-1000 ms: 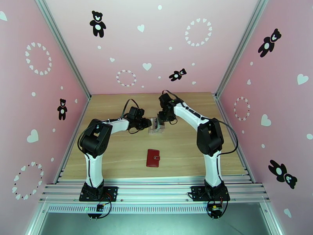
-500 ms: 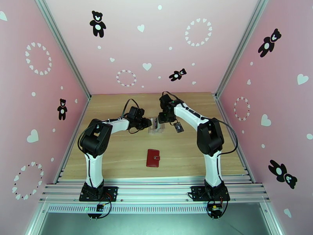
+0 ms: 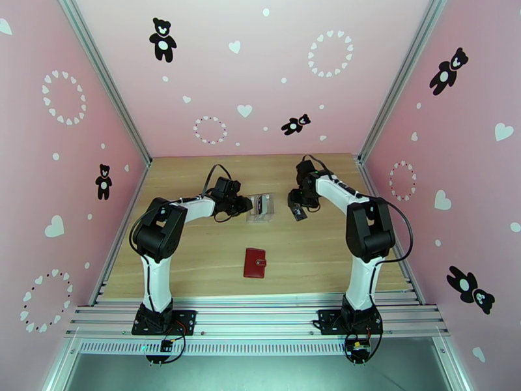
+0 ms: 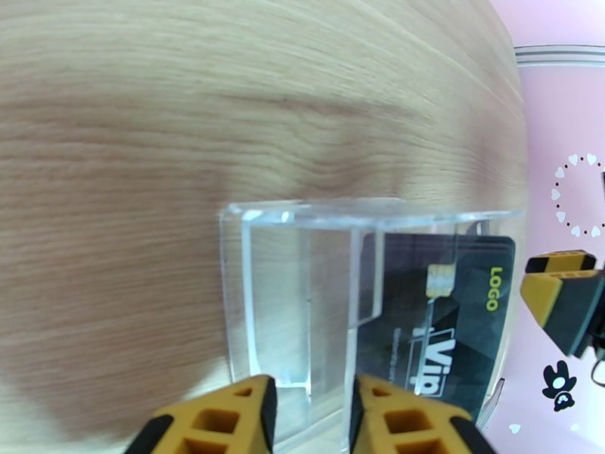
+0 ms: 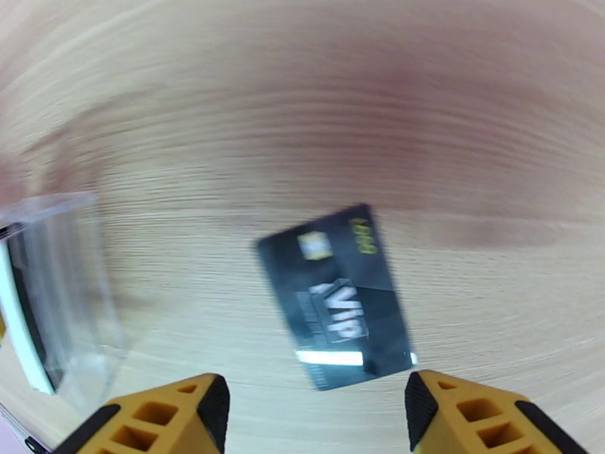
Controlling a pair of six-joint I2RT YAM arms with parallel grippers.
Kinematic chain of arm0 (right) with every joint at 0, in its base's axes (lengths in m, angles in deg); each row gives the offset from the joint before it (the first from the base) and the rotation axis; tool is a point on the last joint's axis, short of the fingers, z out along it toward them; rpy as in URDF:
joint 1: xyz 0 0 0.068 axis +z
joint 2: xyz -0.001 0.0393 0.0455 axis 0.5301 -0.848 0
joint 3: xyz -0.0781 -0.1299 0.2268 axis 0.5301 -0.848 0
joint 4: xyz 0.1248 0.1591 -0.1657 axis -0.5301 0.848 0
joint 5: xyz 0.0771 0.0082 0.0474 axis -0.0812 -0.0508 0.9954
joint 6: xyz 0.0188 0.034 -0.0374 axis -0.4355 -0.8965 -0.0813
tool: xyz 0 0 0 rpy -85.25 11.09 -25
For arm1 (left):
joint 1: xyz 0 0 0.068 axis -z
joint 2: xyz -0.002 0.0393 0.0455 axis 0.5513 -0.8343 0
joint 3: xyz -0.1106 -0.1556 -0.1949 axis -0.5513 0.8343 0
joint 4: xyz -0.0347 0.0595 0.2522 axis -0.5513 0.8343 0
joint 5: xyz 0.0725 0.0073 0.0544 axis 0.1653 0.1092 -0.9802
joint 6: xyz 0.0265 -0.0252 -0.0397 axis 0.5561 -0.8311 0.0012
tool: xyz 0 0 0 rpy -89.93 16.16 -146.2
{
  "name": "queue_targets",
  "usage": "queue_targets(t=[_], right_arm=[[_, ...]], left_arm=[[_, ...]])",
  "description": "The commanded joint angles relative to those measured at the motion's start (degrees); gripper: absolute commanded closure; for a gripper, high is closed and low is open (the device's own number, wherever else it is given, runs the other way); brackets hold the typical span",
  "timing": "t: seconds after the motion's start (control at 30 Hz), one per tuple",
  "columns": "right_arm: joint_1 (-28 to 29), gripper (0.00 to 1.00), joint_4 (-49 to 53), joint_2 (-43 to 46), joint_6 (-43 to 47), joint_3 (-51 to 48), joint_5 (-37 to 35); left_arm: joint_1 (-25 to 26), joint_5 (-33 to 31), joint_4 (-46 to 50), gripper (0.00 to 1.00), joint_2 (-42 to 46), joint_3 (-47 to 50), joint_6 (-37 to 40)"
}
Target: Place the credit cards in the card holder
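The card holder (image 3: 254,262), a dark-red wallet with a snap tab, lies closed on the table in front of both arms. A clear plastic tray (image 3: 262,215) (image 4: 302,281) holds credit cards (image 3: 262,203), one of them black (image 4: 446,327). My left gripper (image 3: 246,204) (image 4: 310,418) is shut on the tray's left wall. One black credit card (image 3: 298,214) (image 5: 336,296) lies flat on the wood to the right of the tray. My right gripper (image 3: 297,202) (image 5: 318,425) hovers open just over it, with nothing between its fingers.
The tray (image 5: 60,296) stands at the left edge of the right wrist view, a white card edge (image 5: 23,319) showing in it. Pink walls close the table on three sides. Bare wood surrounds the wallet.
My right gripper opened and let a black card drop flat on the table, then moved right, away from the tray. The left arm, the tray and the wallet have not moved.
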Motion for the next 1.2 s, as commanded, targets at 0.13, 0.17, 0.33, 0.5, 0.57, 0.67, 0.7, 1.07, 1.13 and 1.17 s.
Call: queue_targets(t=[0.13,0.17,0.33,0.5,0.57,0.67,0.7,1.07,1.13,1.17], right_arm=[[-2.30,0.29,0.19,-1.93,3.08,-0.43,-0.22],[-2.28,0.29,0.24,-2.25,3.30,-0.28,0.52],[-2.66,0.29,-0.61,-2.80,3.49,-0.41,3.13],[-3.27,0.29,-1.16,-3.40,3.27,0.07,6.73],[-3.59,0.29,-1.15,-4.07,3.22,0.45,7.96],[-3.96,0.29,-1.25,-4.83,2.97,0.73,8.59],[-3.99,0.30,-1.30,-5.02,2.89,0.73,8.51],[-7.79,0.36,-3.62,-5.46,1.03,-0.65,13.10],[-8.35,0.36,-3.69,-5.56,0.94,-0.94,13.87],[-8.51,0.37,-3.71,-5.68,1.06,-1.01,14.11]], left_arm=[[-0.62,-6.11,5.96,0.69,-1.91,1.72,0.76],[-0.61,-6.28,6.10,0.69,-1.50,1.79,0.86],[-0.57,-7.90,8.20,0.63,2.64,1.80,1.36],[-0.45,-11.14,11.69,0.56,9.94,2.39,2.26],[0.19,-11.52,12.52,0.55,12.84,2.78,2.26],[2.73,-11.51,13.73,0.56,15.24,2.29,1.95],[4.00,-11.57,14.13,0.56,15.51,1.81,1.76],[20.72,-13.20,21.23,0.74,-0.99,-21.09,-4.61],[21.81,-13.61,23.12,0.77,-5.86,-26.57,-5.74],[22.03,-13.64,23.82,0.78,-7.91,-28.61,-6.15]])
